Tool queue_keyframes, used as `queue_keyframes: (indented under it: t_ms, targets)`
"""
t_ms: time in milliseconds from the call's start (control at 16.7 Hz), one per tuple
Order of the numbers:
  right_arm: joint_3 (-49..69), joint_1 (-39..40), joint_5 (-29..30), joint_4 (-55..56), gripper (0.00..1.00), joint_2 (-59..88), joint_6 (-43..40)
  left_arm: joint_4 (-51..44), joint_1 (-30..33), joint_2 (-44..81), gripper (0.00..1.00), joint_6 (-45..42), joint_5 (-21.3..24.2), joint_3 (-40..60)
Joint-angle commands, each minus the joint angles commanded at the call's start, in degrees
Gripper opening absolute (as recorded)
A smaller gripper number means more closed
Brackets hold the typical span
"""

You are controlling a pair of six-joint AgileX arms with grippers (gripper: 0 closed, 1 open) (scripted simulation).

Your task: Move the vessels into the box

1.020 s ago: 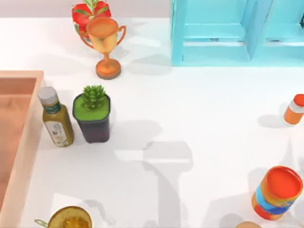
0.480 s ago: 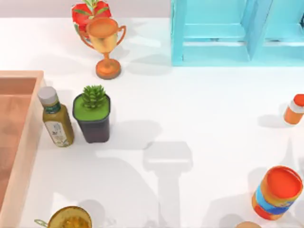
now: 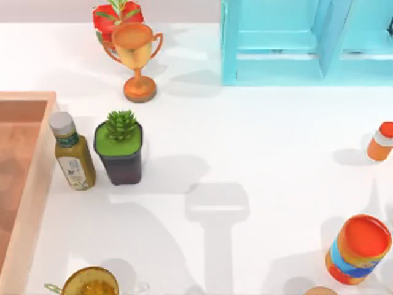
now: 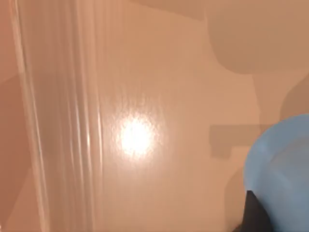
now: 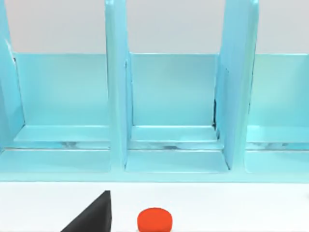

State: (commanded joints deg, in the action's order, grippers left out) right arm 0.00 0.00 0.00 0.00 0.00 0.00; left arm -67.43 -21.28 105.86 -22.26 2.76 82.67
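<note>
In the left wrist view, a light blue vessel (image 4: 282, 169) is close up, just above the salmon-tan floor of the box (image 4: 135, 135). A dark finger (image 4: 256, 215) of my left gripper presses against its side, so the gripper is shut on it. In the top view the box (image 3: 31, 184) lies at the table's left edge, with its thick right wall beside a bottle. A dark edge of my right gripper (image 5: 91, 217) hangs facing the turquoise shelf unit (image 5: 174, 106), with an orange-red cap (image 5: 154, 220) just below it.
Beside the box stand an olive bottle (image 3: 72, 152) and a potted succulent (image 3: 120, 147). A golden trophy (image 3: 136, 58) and the turquoise shelf (image 3: 307, 40) are at the back. An orange-lidded can (image 3: 358, 249) and a small orange bottle (image 3: 381, 141) are at the right, and a yellow cup (image 3: 91, 283) at the front left.
The arm's shadow on the table has slid left toward the box, and a shadow has grown inside the box. No object on the table has moved.
</note>
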Motion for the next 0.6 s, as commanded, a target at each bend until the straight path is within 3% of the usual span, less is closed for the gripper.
queue_keyframes:
  t_ms: [600]
  targets:
    - [0.0,0.0,0.0,0.0,1.0,0.0,0.0,0.0,0.0,0.0,0.75,0.0,0.0,0.0]
